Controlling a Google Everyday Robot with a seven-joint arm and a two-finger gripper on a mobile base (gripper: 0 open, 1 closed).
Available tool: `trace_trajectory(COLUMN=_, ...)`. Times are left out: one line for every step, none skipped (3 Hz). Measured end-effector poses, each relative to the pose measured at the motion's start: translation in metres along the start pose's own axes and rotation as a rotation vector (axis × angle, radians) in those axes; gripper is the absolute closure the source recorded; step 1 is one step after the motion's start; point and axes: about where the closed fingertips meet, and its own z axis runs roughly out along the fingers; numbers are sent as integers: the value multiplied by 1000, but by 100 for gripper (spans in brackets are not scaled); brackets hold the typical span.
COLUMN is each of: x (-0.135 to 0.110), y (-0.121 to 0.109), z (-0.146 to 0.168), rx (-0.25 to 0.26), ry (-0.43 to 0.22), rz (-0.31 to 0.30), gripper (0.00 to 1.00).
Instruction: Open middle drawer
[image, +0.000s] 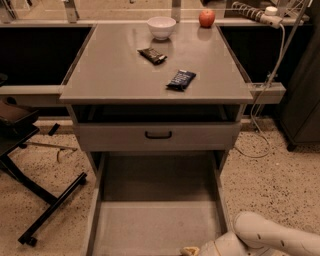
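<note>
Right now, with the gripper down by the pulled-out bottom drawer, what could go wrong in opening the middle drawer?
1. The gripper sits at the front edge of the open bottom drawer, well below the middle drawer and its black loop handle; rising, the arm may snag that tray.
2. A hard jolt could roll the apple off the cabinet top.
</note>
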Motion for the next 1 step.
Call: trace_trajectory(x=0, y=0, z=0, rx=0, ry=0, rz=0, gripper=0)
